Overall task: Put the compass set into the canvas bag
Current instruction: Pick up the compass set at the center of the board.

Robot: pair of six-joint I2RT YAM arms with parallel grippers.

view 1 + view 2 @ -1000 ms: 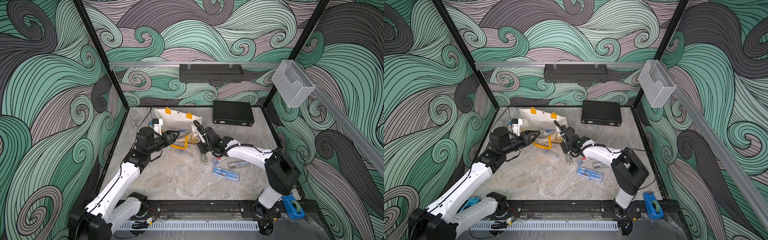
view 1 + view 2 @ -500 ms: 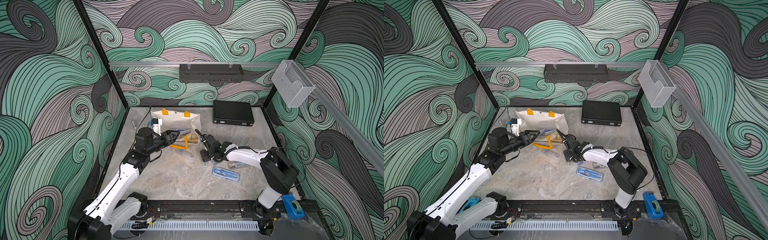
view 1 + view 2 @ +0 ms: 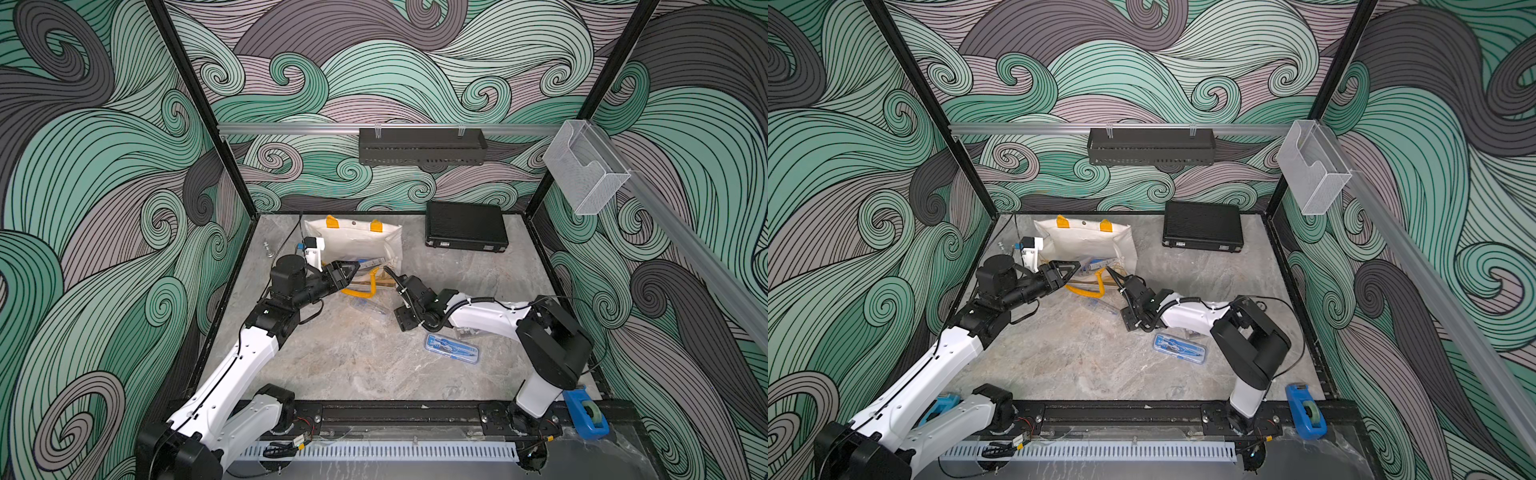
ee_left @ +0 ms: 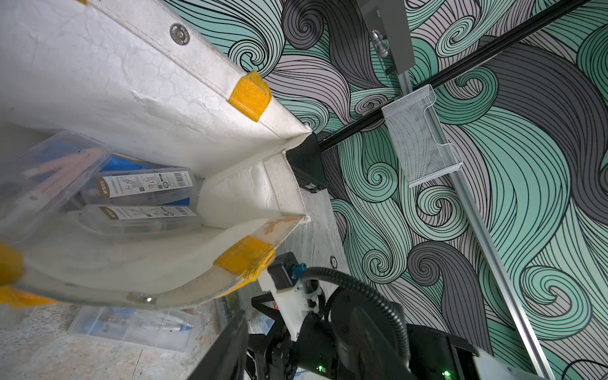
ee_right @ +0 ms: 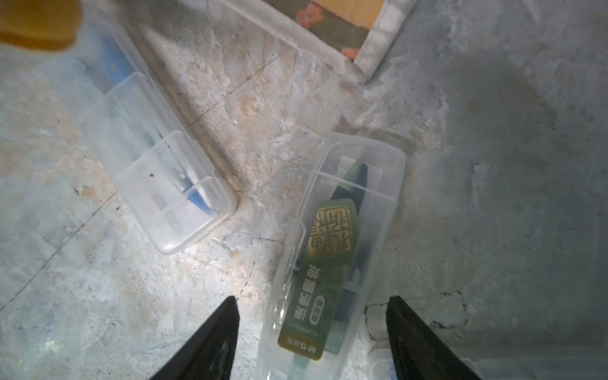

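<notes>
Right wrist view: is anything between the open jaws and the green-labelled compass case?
Nothing visible. The right gripper straddles the green-labelled compass case, which lies bare on the table; another clear case lies apart beside it.

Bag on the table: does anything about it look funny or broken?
Yes. The canvas bag lies slumped on the table, mouth gaping. In the left wrist view its white lining looks cracked and wrinkled. Clear compass cases lie jumbled inside, and other cases lie scattered outside it.
</notes>
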